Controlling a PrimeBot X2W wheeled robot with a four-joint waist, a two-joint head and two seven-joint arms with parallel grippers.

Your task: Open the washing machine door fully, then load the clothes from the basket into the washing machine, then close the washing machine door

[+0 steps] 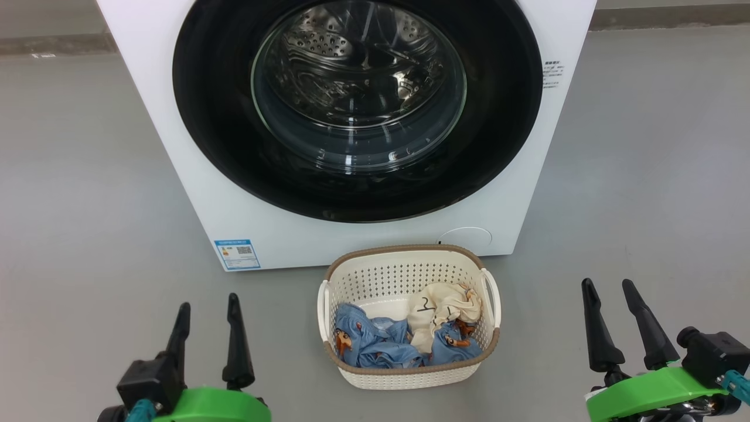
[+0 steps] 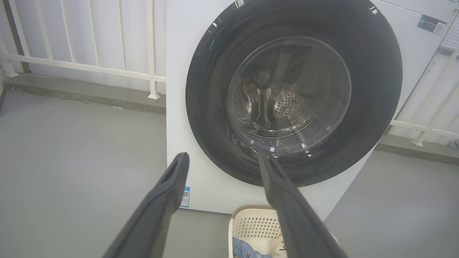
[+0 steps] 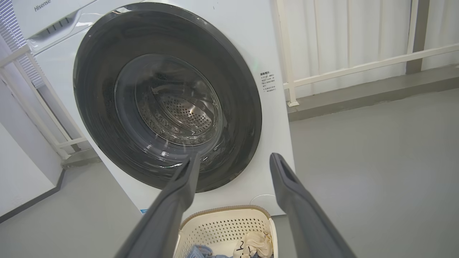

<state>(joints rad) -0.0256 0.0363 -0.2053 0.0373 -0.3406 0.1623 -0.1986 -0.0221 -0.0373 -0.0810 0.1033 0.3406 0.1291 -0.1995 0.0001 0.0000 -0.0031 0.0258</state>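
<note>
The white washing machine (image 1: 176,146) stands ahead with its round black-rimmed door (image 1: 217,146) shut flat against the front; the steel drum shows through the glass. On the floor before it sits the cream basket (image 1: 404,272), holding blue printed clothes (image 1: 375,343) and a cream cloth. My left gripper (image 1: 210,305) is open at the lower left, away from the basket. At the lower right my right gripper (image 1: 609,287) also stands open and empty. The door (image 2: 373,71) and basket (image 2: 254,225) appear beyond the left fingers, and door (image 3: 236,86), basket (image 3: 222,225) and clothes (image 3: 252,243) beyond the right fingers.
Grey floor (image 1: 82,193) spreads on both sides of the machine. A white railing (image 2: 86,64) on a low kerb runs behind it; the same railing (image 3: 358,64) shows past the machine's right side. A blue label (image 1: 237,254) is at the machine's lower left corner.
</note>
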